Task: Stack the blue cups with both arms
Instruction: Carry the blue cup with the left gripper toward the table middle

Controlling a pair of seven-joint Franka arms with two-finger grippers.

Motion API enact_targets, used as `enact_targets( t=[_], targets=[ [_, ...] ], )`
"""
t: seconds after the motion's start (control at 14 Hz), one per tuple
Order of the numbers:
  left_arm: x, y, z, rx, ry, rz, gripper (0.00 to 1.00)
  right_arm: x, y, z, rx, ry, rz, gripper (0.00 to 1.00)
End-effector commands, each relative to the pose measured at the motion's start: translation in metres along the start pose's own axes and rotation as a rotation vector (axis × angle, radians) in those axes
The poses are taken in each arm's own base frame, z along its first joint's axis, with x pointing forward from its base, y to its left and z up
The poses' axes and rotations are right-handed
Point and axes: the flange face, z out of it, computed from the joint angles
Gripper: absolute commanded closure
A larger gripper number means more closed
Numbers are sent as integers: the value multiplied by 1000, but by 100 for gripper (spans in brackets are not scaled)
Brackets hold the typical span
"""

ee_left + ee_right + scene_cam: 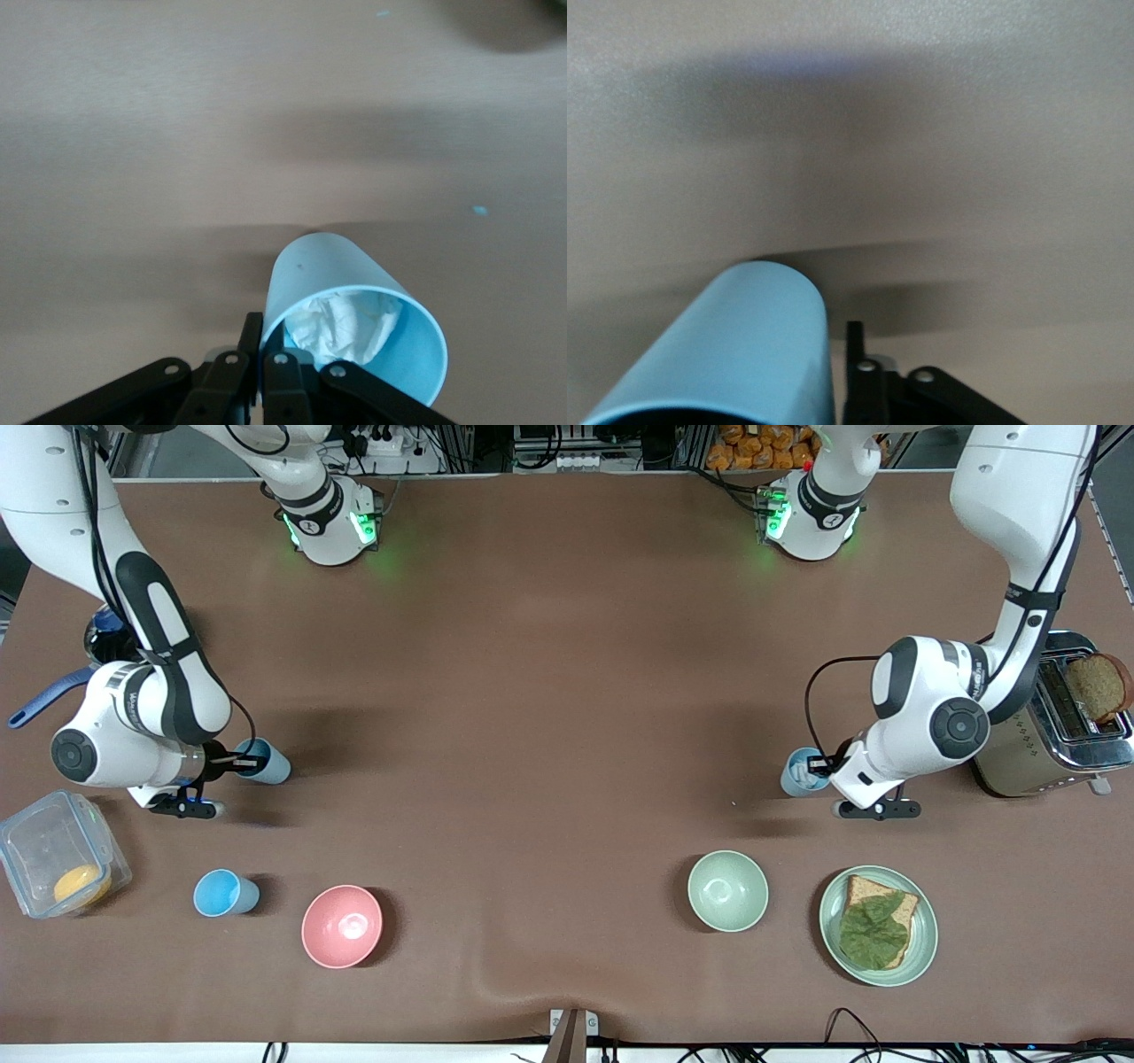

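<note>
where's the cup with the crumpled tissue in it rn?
In the left gripper, which pinches the rim of the tissue cup toward the left arm's end of the table, between the toaster and the pale-green bowl.

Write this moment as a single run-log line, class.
left gripper: shut on cup with tissue | right gripper: closing on plain cup | third cup: untouched beside pink bowl | stack: not started

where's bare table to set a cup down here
The widest bare patch is mid-table, between the left claw with its cup and the right claw with its cup. Crowded: the row nearest the camera, from container to plate.
</note>
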Motion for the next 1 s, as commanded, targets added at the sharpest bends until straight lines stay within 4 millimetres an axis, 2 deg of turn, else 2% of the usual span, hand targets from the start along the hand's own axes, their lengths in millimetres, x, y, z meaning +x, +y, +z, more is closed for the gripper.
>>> enact_targets(
  t=[0.0,0.29,0.5,0.79,0.93],
  targets=[
    [-20,61,-29,-40,3,-42,100,-5,-2,-2,15,8,14,100],
    [-54,176,-39,-94,-2,-110,100,-6,-2,-12,14,19,11,100],
    [-96,268,-26,-84,-15,-146,100,-11,-5,-36,16,30,6,100],
    [-123,337,3,-104,-20,-200,100,-18,-22,-68,10,57,-22,100],
    [-127,359,12,-141,-15,-231,100,-24,-40,-89,5,74,-51,100]
  ],
)
